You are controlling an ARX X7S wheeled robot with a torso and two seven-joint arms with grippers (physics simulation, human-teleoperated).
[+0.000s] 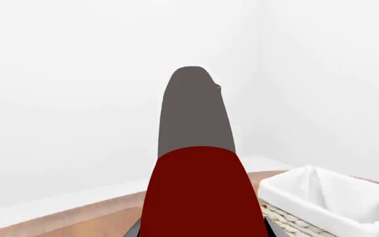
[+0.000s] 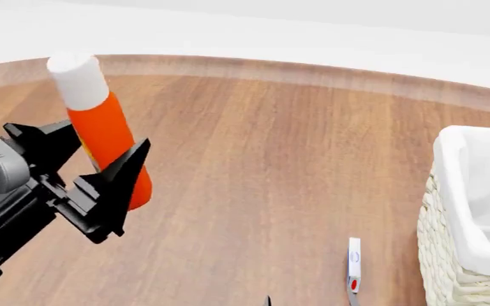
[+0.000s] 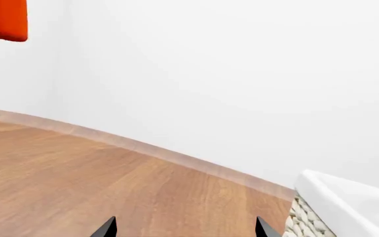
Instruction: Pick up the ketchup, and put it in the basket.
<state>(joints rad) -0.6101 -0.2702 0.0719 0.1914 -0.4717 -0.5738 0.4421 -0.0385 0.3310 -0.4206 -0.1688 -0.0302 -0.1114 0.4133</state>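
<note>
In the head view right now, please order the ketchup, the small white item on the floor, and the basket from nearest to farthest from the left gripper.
1. Ketchup: between the left gripper jaws.
2. Small white item: on the floor, lower right.
3. Basket: at the right edge.

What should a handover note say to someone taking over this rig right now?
Left gripper: shut on the ketchup bottle, held clear of the floor, cap uppermost and tilted a little.
Right gripper: only its two fingertips show, spread apart, nothing between them; open.
Basket: on the wooden floor at the head view's right edge, away from the bottle; what shows of its inside is only white liner.
A small white-and-red item lies on the floor near the basket; too small to identify.
Done: pick-up.
Left: carry the bottle over the basket and release it inside.
</note>
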